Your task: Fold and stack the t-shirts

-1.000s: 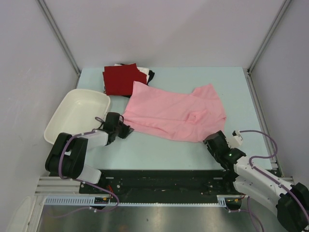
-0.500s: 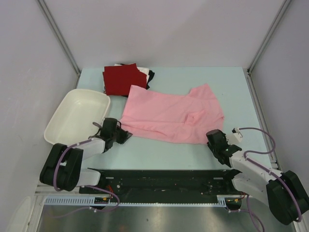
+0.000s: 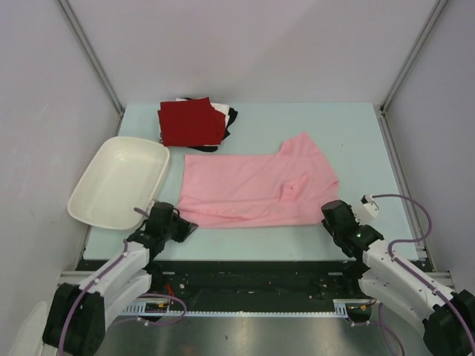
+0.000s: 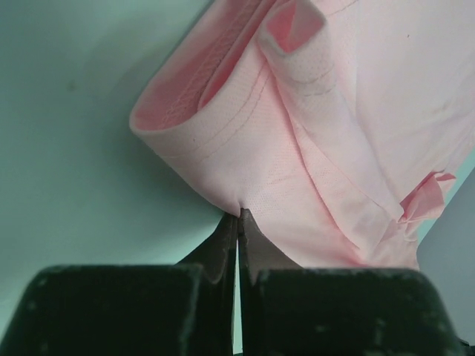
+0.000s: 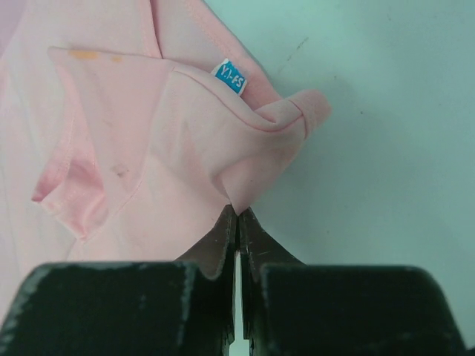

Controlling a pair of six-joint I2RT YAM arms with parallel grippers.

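The light pink t-shirt (image 3: 252, 190) lies spread across the middle of the table, its near edge toward the arms. My left gripper (image 3: 180, 226) is shut on its near-left corner, where the cloth (image 4: 297, 148) bunches up from the fingertips. At the near-right corner my right gripper (image 3: 332, 216) is shut on the hem, and the cloth (image 5: 148, 148) with a blue label (image 5: 230, 76) rises from the pinch. A folded dark red t-shirt (image 3: 190, 122) tops a pile at the back left, with white (image 3: 221, 110) and black (image 3: 232, 116) edges showing under it.
A white plastic tub (image 3: 120, 180) sits tilted at the table's left edge, close to the left arm. Grey walls with metal posts close in the table on three sides. The black base rail (image 3: 252, 276) runs along the near edge.
The left arm has drawn back toward the near edge, pulling the pink shirt nearer and flatter. The right gripper has closed on the shirt's corner; the left stayed shut on it.
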